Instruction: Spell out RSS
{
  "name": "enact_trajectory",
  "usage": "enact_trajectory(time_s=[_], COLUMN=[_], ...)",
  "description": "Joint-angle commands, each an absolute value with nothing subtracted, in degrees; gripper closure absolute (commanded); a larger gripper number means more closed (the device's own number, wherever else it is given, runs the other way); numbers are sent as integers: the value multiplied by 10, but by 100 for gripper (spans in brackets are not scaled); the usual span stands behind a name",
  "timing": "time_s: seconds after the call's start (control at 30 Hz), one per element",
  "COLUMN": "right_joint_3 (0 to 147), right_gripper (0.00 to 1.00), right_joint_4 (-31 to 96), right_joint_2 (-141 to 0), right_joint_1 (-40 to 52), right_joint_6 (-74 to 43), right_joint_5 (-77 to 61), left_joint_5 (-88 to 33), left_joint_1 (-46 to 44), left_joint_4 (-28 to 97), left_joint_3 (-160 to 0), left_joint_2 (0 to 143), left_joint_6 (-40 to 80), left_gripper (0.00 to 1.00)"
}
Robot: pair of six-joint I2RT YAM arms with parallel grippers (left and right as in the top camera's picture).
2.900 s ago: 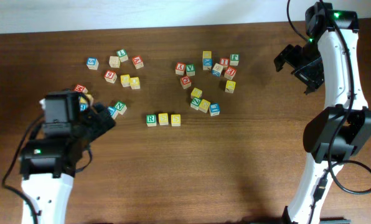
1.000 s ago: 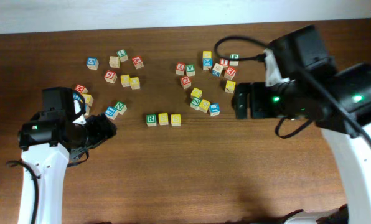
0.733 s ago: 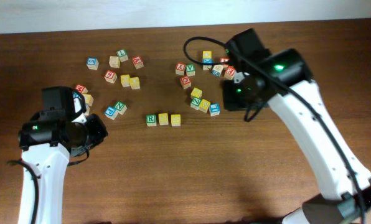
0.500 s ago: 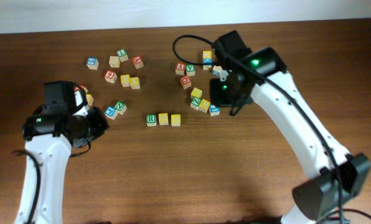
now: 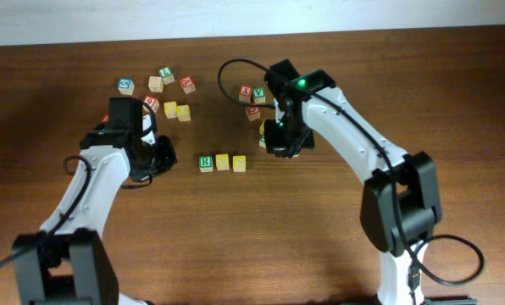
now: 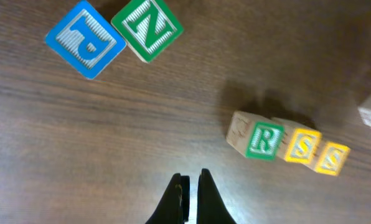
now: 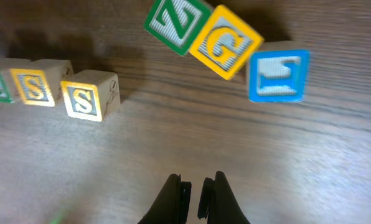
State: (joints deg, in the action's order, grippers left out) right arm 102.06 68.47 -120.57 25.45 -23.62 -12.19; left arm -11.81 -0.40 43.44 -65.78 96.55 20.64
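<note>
Near the middle of the dark wooden tabletop (image 5: 261, 237), three small wooden cubes sit in a closely spaced row: a white-faced cube with a green R (image 5: 205, 163), a yellow-faced S cube (image 5: 223, 162) and a second yellow-faced S cube (image 5: 239, 163). The left gripper (image 6: 189, 184) hangs just left of the row, fingers pressed together on nothing. The right gripper (image 7: 195, 185) hangs just right of it, likewise closed and empty. Toward the far edge lie scattered lettered cubes (image 5: 169, 109), and left of the row a green N cube (image 6: 148, 28) and a blue P cube (image 6: 86, 39).
</note>
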Motion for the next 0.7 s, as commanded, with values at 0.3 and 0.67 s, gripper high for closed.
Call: enact_trajectory(time_s=[0.3,0.67], right_joint_3=[1018,1018], right_gripper=[96,96], right_joint_4=[640,625], right_joint_2=[-1244,-1271], right_joint_1=[293,307], right_joint_6=[-276,-280], right_joint_5=[-140,-148], left_joint_5=[-123,-129], left_joint_1=[-5,-5], left_joint_4=[413,399], left_joint_3=[-657,-657], left_joint_2=[1033,1059], left_joint_6=[194,194], left_gripper=[100,100])
